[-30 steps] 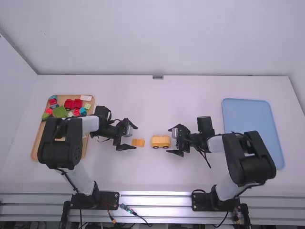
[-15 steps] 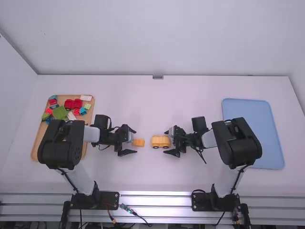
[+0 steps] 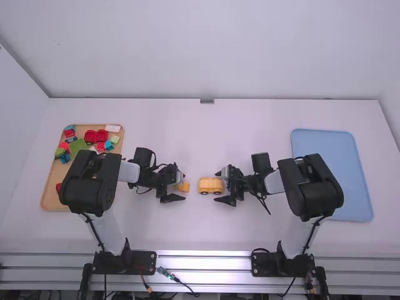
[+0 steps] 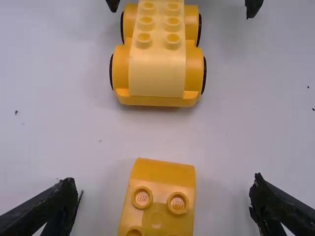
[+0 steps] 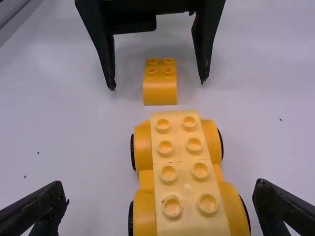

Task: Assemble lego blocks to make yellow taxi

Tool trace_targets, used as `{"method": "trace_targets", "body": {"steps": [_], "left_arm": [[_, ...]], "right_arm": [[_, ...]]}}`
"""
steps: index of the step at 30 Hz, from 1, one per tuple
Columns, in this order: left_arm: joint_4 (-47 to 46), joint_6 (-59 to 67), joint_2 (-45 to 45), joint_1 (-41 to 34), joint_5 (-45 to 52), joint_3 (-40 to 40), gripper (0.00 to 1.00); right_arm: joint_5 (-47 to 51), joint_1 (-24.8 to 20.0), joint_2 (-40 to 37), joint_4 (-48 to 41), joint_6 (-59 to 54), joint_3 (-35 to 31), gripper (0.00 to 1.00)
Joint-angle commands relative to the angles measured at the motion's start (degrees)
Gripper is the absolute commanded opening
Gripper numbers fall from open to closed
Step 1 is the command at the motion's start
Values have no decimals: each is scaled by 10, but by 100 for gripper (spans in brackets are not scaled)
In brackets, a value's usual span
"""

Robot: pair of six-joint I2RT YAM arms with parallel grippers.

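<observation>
Straddling orange block [image 4: 163, 169]: left tool [image 3: 183, 185] | straddling wheeled base [image 5: 189, 187]: right tool [image 3: 217, 186]

Blue tray [image 3: 322, 142] at right, tan tray [image 3: 51, 190] of coloured blocks [image 3: 79, 146] at left

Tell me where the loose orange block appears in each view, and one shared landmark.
High view: orange block, between the left gripper's open fingers, left of the car.
Left wrist view: between its own fingers, nearer than the car.
Right wrist view: beyond the car.
Shared landmark: the car.
</observation>
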Motion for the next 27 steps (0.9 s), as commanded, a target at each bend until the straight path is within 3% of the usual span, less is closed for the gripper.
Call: {"method": "trace_targets", "body": {"steps": [1, 4, 6, 9, 27], "left_arm": [[-10, -8, 3, 5, -13, 13, 89], [-8, -8, 3, 1, -9, 11, 85], [2, -8, 3, 1, -13, 4, 72], [26, -8, 3, 0, -11, -7, 68], [31, -14, 3, 25, -31, -14, 66]], "right_arm": [[-11, -2, 7, -2, -1, 4, 99], [-12, -1, 7, -2, -1, 4, 99], [-12, 0, 7, -2, -1, 4, 99], [-11, -1, 7, -2, -1, 4, 99], [-9, -1, 7, -3, 0, 4, 99]]}}
